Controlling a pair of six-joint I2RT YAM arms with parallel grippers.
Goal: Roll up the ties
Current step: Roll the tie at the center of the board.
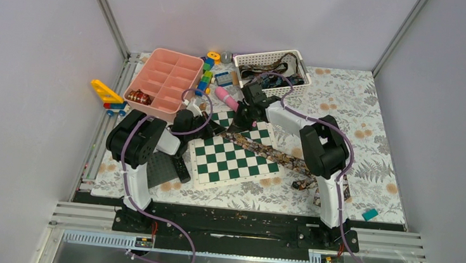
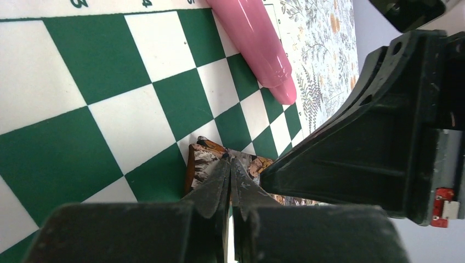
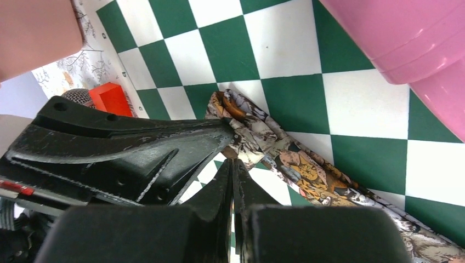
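The left gripper [image 2: 229,160] has its jaws fully closed, finger faces pressed together with no gap. Its tips sit at the 9 o'clock edge of the folded end of the tie [image 2: 204,158]. Whether any fabric is pinched between the tips cannot be determined.

The right gripper [image 3: 232,162] is likewise closed flat, with nothing visible between its fingers. In the right wrist view the tie end lies at 12 o'clock just beyond the tips, and the strip runs off toward 4 o'clock. Contact with the fabric cannot be confirmed.

Both grippers meet nose to nose at the same tie end, and each shows in the other's wrist camera.

In the overhead view the tie lies flat and diagonal on the chessboard [image 1: 234,160]. It runs from the board's 11 o'clock area, where the grippers meet, toward 4 o'clock and past the board edge onto the floral table cover [image 1: 377,131]. A pink cylinder [image 1: 226,97] lies at the board's 12 o'clock edge, near the tie end but apart from it.

Obstructions:
- Overhead, the grippers cover the tie end.
- The tie's tail passes behind the right arm [image 1: 324,152].
- Both wrist views cut the strip off after a short length.
- Patterned fabric in the white basket [image 1: 268,54] is partly masked by the right wrist.
- A brown patterned bundle [image 1: 138,97] in the pink tray [image 1: 175,69] is too small to identify.
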